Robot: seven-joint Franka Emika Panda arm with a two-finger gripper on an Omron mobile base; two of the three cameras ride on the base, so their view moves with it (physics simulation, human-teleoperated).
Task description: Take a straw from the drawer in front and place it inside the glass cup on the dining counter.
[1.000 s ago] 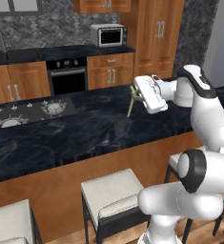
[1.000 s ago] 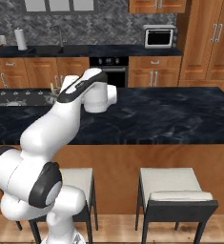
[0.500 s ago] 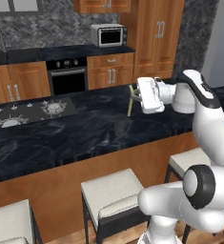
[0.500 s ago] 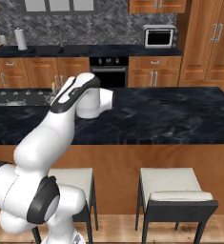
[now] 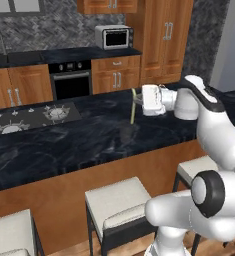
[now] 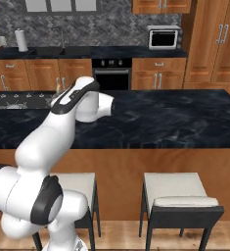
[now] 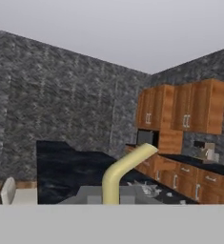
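Observation:
The pale yellow straw (image 5: 132, 111) hangs nearly upright over the black dining counter (image 5: 64, 145), and my gripper (image 5: 136, 100) is shut on its upper part from the right. Its lower end is just above the faint clear glass cup (image 5: 127, 133), which stands on the counter directly below. In the hand view the straw (image 7: 114, 180) rises from the bottom edge and bends off to the right at its short end. My own arm (image 6: 70, 115) blocks the hand in the right base view.
A cooktop (image 5: 29, 117) is set into the dining counter to the left of the cup. White-cushioned stools (image 5: 116, 202) (image 6: 177, 188) stand along its near side. Behind are the oven (image 5: 71, 82), a microwave (image 5: 114, 36) and wooden cabinets.
The gripper has carried the straw a little to the left, closer over the glass cup. The forearm has stretched out further across the counter.

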